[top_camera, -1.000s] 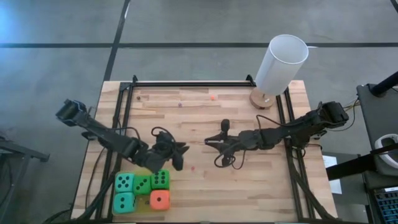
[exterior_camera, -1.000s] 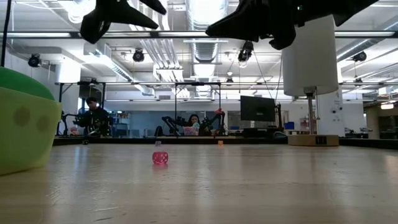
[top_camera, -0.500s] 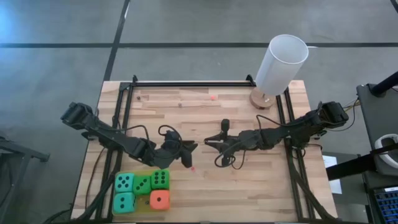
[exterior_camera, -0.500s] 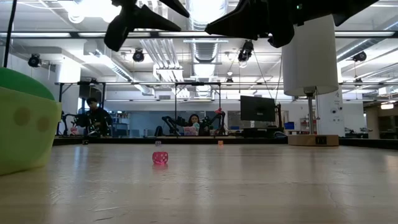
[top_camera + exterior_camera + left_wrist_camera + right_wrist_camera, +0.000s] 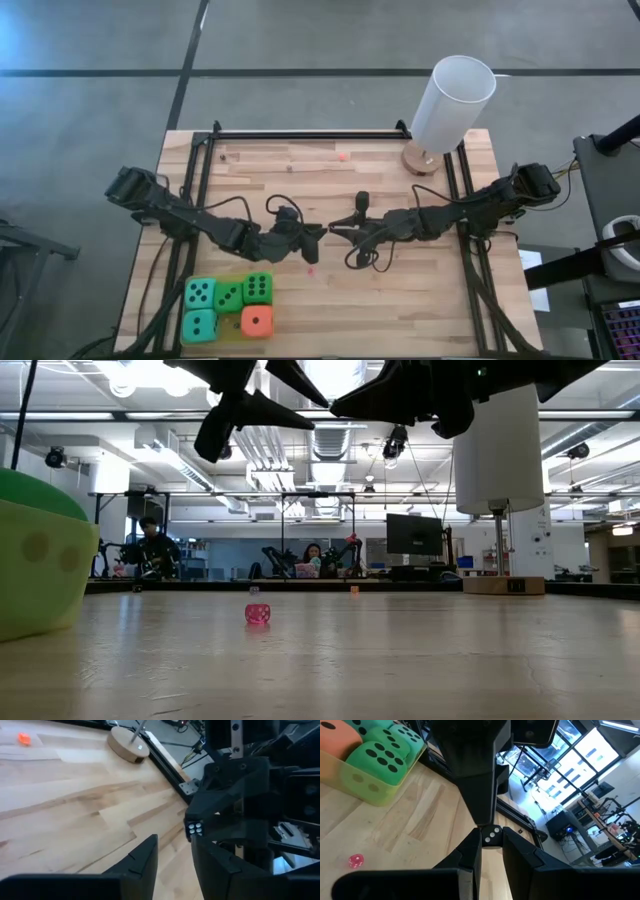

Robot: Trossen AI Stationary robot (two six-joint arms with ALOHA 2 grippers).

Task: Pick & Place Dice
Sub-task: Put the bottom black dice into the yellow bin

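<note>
On the wooden desk [image 5: 400, 290] we're seeing the dice [image 5: 258, 288] sitting clustered at the edge by the left arm. The left end effector [image 5: 175, 850] is hanging apart and empty, and the right end effector [image 5: 491, 842] is clamping a tiny black die [image 5: 195, 828].

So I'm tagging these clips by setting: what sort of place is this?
Probably a robotics lab or open workshop. Ceiling ducts and strip lights hang bare overhead, other robot arms stand on benches behind with people seated among them, and a monitor sits beyond the wooden table.
</note>
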